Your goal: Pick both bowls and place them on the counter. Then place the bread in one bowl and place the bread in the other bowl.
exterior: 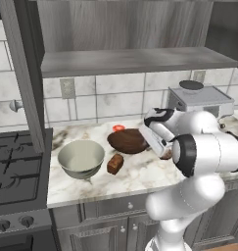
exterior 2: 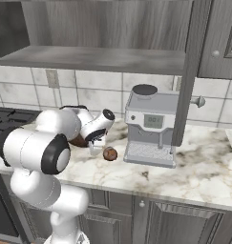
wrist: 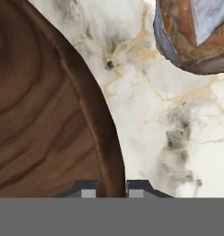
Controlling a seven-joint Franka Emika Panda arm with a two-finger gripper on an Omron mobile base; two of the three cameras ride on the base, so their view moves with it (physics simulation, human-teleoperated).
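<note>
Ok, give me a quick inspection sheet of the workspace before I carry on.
Surface: marble counter, both bowls on it.
Job's things: cream bowl upright near the stove; wooden bowl beside it; one dark bread piece on the counter between the bowls; a rounder one on the counter by the coffee machine. Neither bowl holds bread.
Clutter: small red thing behind the wooden bowl.
Grippers: gripper low at the wooden bowl's rim, jaws nearly closed astride it.
Cables: nothing seen.
Surroundings: stove, wall shelf, tiled wall.

grained dark wooden bowl (wrist: 44, 120) (matt), glossy cream ceramic bowl (exterior: 81, 158), veined polished marble counter (wrist: 178, 120)
</note>
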